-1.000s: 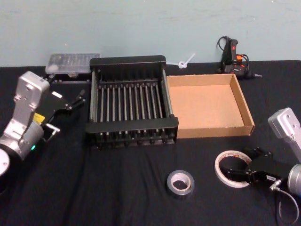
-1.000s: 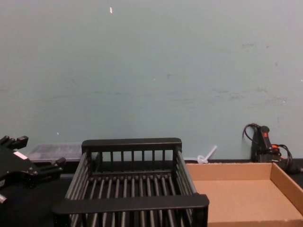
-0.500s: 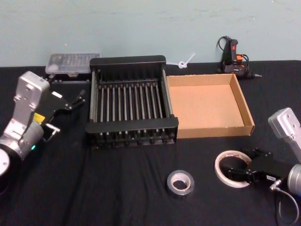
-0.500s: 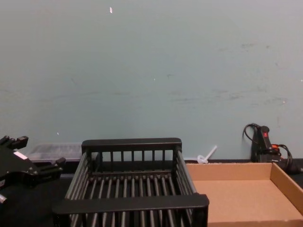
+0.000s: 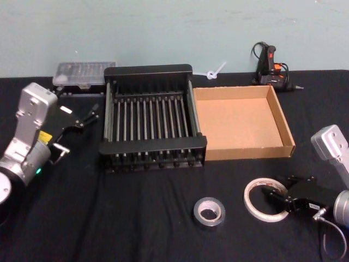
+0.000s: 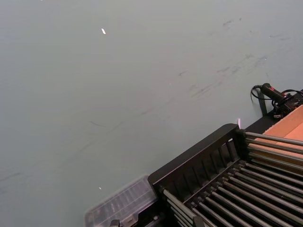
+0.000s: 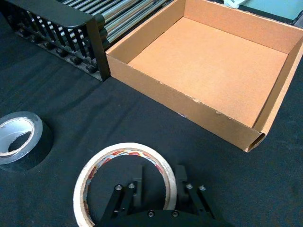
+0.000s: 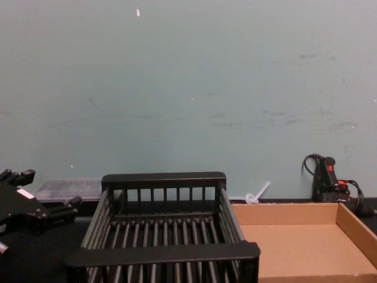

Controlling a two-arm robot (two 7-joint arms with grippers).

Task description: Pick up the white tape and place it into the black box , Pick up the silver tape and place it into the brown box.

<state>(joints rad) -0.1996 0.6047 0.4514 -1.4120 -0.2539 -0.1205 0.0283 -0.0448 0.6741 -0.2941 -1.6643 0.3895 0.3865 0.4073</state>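
The white tape lies flat on the black worktop, in front of the brown box. The right claw is at the roll's right side, one finger inside the ring and one outside, straddling its wall; whether it is clamped cannot be told. The silver tape lies flat, apart to the left. The black box stands touching the brown box. The left claw, fingers apart, is parked left of the black box.
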